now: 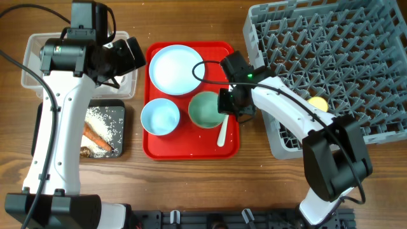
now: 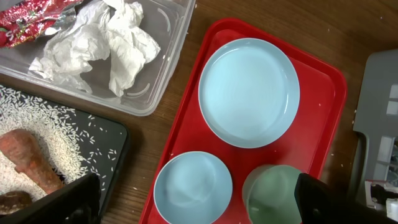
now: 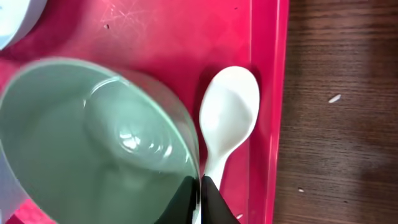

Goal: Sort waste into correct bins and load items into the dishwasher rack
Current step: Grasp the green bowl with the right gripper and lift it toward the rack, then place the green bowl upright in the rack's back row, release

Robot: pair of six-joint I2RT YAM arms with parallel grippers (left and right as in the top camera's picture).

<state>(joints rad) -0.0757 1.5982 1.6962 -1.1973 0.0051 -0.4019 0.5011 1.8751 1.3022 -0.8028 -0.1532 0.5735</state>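
Right gripper is clenched on the rim of the pale green bowl, one finger inside the rim and one outside; the bowl stands empty on the red serving tray.

Largest on the table is the grey dishwasher rack at the right. It holds only a small yellow cup near its front, and the right arm crosses its near left corner.

On the red tray, the light blue plate lies at the back, the light blue bowl front left and the green bowl front right. All three are empty.

Left of the tray, the clear tub holds crumpled tissue and a shiny red wrapper. From overhead the left arm hides part of it.

Nearer, the black tray carries rice grains, an orange carrot piece and a brown scrap.

Left gripper hangs spread wide and empty above the clear tub's right side.

The white spoon lies along the tray's right edge, just beside the green bowl.
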